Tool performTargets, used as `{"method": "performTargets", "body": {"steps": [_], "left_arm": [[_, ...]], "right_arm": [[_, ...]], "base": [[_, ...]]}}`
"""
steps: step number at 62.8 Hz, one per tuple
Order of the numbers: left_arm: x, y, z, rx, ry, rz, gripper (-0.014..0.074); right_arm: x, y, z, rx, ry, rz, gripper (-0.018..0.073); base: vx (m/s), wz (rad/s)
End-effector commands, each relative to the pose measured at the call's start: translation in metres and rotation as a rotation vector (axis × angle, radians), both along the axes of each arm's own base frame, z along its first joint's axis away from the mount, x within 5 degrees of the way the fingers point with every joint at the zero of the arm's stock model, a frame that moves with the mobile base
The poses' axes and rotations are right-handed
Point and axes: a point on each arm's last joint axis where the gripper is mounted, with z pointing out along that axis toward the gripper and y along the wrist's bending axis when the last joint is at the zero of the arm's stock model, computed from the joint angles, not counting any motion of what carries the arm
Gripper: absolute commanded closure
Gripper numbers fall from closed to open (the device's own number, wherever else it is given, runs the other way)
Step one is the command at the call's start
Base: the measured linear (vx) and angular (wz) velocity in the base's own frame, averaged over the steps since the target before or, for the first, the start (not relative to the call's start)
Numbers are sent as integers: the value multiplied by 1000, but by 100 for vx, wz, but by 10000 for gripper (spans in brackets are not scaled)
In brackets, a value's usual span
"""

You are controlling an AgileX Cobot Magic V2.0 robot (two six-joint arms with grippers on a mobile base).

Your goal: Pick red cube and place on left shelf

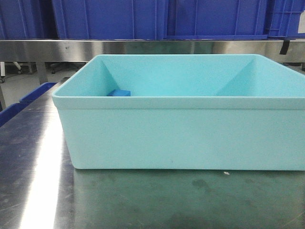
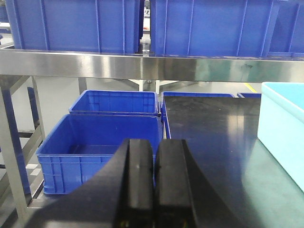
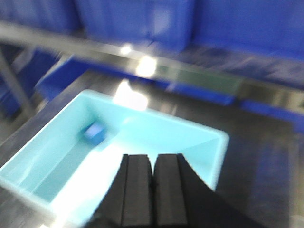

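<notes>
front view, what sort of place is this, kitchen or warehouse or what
Most likely a warehouse or factory workstation, not a kitchen: large blue ribbed crates sit on a brushed steel shelf, and a pale teal tub stands on a steel table.

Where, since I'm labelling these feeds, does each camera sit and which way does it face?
Front: low at table height, facing the tub's near wall, shelf and crates behind; no robot part shows.
Left wrist: behind the shut left gripper, facing the shelf, lower crates at left, tub's corner at right.
Right wrist: above the shut right gripper, looking down into the tub; blurred.
Shared: all three show the tub; front and right wrist both show a blue block inside it.
</notes>
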Motion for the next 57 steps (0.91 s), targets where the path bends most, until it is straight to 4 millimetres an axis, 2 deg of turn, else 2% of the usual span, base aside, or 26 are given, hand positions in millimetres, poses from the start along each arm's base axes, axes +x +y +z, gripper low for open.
{"method": "performTargets", "body": {"steps": [1,10,15,21,31,43,57], "left_arm": [[0,1,1,-14,-76,8,495],[0,1,1,-14,-76,8,495],[0,1,1,-14,-76,8,495],[0,1,1,-14,-76,8,495],[0,1,1,-14,-76,8,495],[0,1,1,-14,-76,8,495],[0,1,1,-14,-76,8,495]], "right_arm": [[24,25,16,12,6,82,477],[62,68,6,-22,102,173,335],[86,91,-8,-25,184,180,256],[109,109,-27,-19,271,161,207],[134,125,-60,3,408,100,132],[153,137,-91,-12,513,57,68],[175,133,-124,-33,630,-32,36]], "base": [[0,0],[0,0],[0,0],[0,0],[0,0],[0,0],[0,0]]}}
